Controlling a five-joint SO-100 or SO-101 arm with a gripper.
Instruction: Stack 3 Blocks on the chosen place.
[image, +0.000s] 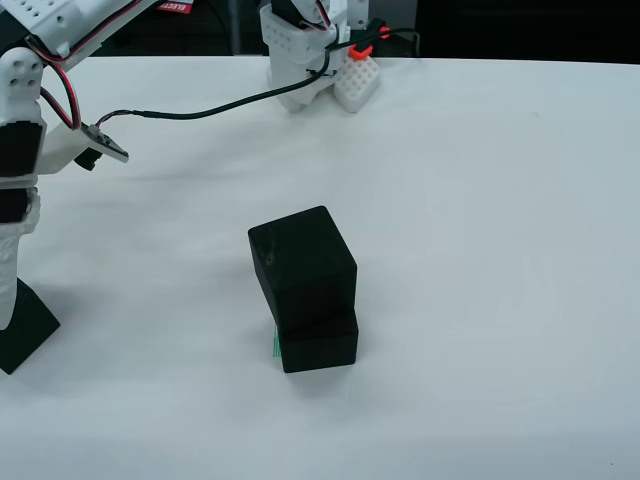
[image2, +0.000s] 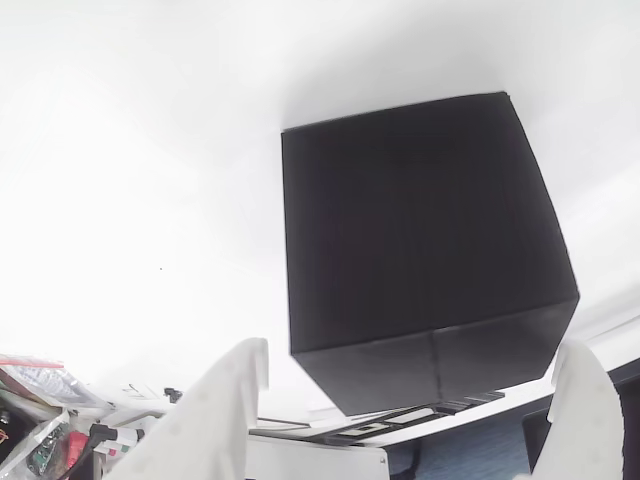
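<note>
Two black blocks are stacked in the middle of the white table in the view from the side: the upper block (image: 303, 262) sits twisted on the lower block (image: 318, 342). A green sliver of the chosen place (image: 275, 345) peeks out at the lower block's left foot. A third block (image: 22, 330) rests on the table at the left edge, with my gripper (image: 10, 300) coming down over it. In the view that rides on the gripper, this block (image2: 420, 240) lies between my white fingers (image2: 225, 420), and the gripper (image2: 410, 440) is open with a thin gap showing at the left finger.
A white arm base (image: 300, 60) and a small white perforated board (image: 357, 80) stand at the table's far edge. A black cable (image: 200, 111) runs from there to my arm on the left. White tabletop (image: 500, 250) stretches to the right of the stack.
</note>
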